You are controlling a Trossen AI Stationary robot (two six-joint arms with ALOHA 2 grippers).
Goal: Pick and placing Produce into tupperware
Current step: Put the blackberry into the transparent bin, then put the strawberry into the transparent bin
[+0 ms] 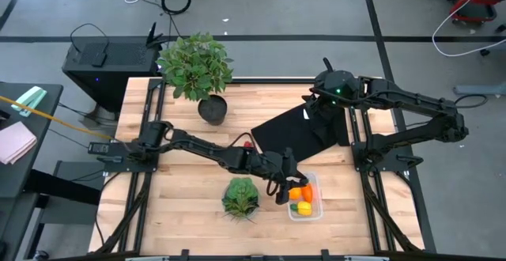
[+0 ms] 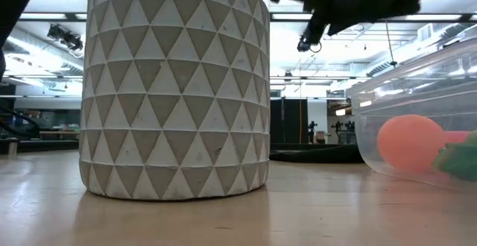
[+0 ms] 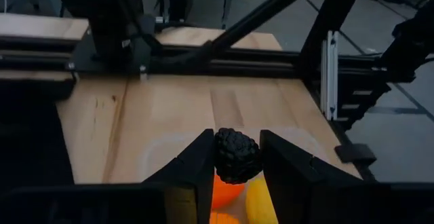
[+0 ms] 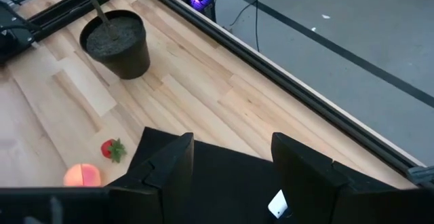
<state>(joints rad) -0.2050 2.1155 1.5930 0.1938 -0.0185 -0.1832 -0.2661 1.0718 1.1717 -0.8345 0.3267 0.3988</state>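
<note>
The clear tupperware (image 1: 307, 201) stands on the table near the front, right of the lettuce head (image 1: 239, 196). It holds an orange ball (image 3: 224, 191), a yellow piece (image 3: 260, 201) and the orange carrot (image 1: 306, 191). My left gripper (image 1: 283, 190) is over the box's left end, shut on a small dark bumpy piece (image 3: 237, 156). The tiny red piece (image 4: 112, 149) and the peach-coloured ball (image 4: 82, 176) lie on the wood beside the black cloth (image 1: 304, 130). My right gripper (image 4: 230, 157) is open and empty above the cloth. My left gripper pinches the dark bumpy piece by its two sides (image 3: 220, 157) between the inner faces of its two fingers, near their free ends. The piece is lifted clear, above the orange ball and the yellow piece in the box.
A potted green plant (image 1: 198, 67) in a dark pot (image 4: 119, 44) stands at the far left of the cloth. In the low view a pale pot with a triangle pattern (image 2: 175, 89) fills the left, and the box wall (image 2: 417, 104) the right. Metal frame rails (image 3: 169, 61) edge the table.
</note>
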